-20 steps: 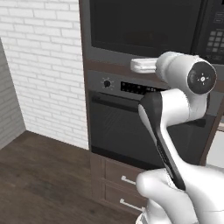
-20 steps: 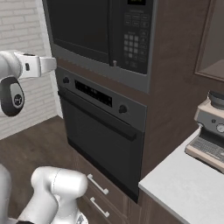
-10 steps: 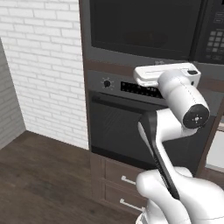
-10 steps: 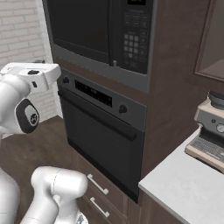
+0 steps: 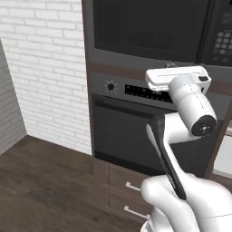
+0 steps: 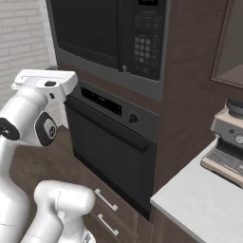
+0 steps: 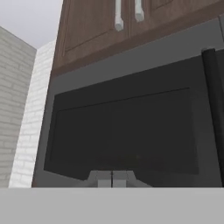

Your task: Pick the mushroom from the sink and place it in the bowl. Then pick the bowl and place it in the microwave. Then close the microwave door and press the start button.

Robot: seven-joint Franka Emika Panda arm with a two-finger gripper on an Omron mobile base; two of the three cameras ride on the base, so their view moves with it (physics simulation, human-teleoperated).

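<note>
The microwave door [image 7: 122, 131] is seen shut, so what is judged left is the start button on the keypad [image 6: 144, 47], which lies to the right of the door. The gripper [image 7: 112, 178] is pointed at the door's lower edge, left of the keypad, with the oven [image 6: 114, 152] directly below the microwave [image 5: 154, 31]. The jaws look drawn close together and empty; a sideways shift to the right, toward the keypad, is judged to be needed.

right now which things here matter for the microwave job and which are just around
Job:
- microwave, its door shut
- keypad with the start button
- tool, pointing at the door

Just around:
- oven below
- drawers
- coffee machine on the counter
- upper cabinets
</note>
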